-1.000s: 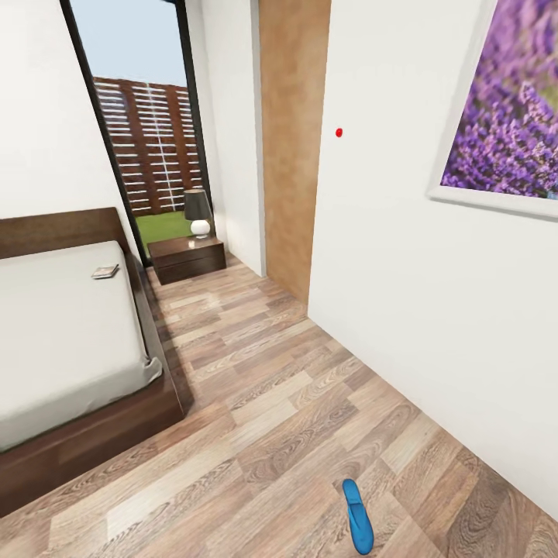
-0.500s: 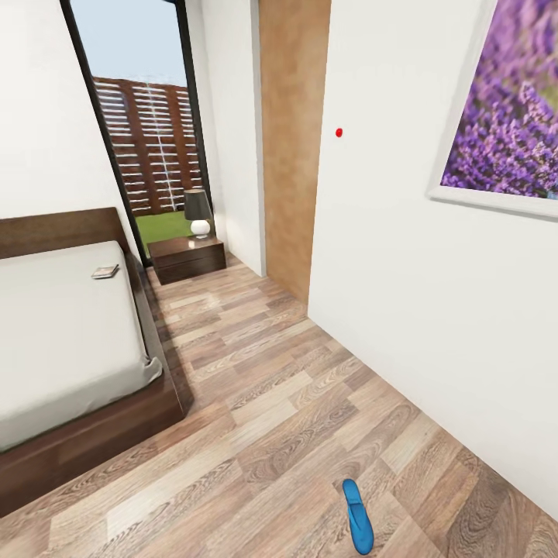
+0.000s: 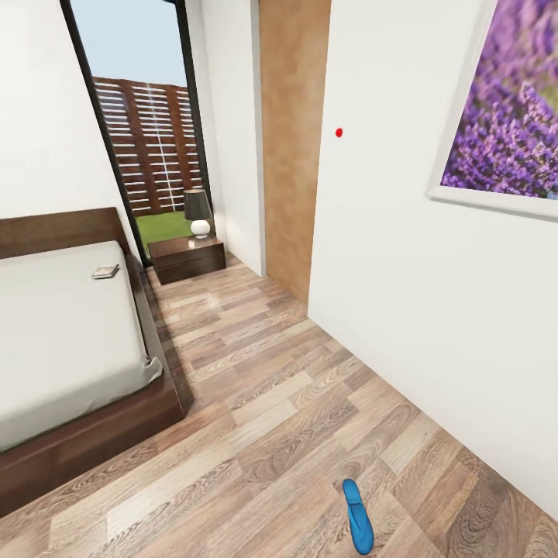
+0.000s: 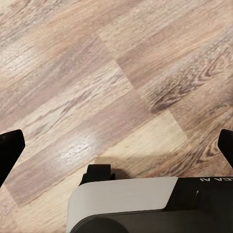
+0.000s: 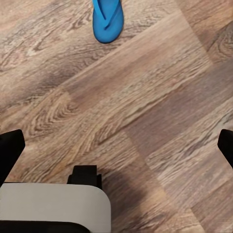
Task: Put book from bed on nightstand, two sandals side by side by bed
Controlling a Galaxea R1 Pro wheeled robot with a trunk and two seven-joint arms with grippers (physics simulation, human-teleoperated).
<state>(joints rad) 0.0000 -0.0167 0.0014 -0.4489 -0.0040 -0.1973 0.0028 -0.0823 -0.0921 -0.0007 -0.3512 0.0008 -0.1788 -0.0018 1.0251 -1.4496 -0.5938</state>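
The wide bed (image 3: pixel 62 341) with its off-white mattress fills the left of the head view. The small book (image 3: pixel 105 271) lies on the mattress near the headboard, by the bed's right edge. A reddish-brown nightstand (image 3: pixel 186 256) stands beyond the bed under the window. One blue sandal (image 3: pixel 357 515) lies on the plank floor at the bottom of the head view, and its end shows in the right wrist view as the sandal (image 5: pixel 108 19). My left gripper (image 4: pixel 116 148) and right gripper (image 5: pixel 116 148) both hang open over bare floor, fingers wide apart.
A dark-shaded lamp (image 3: pixel 198 211) with a white base stands on the nightstand. A white wall with a lavender picture (image 3: pixel 504 108) runs along the right. A wooden panel (image 3: pixel 293 139) and the tall window (image 3: pixel 143 124) close the far end. A floor strip runs between bed and wall.
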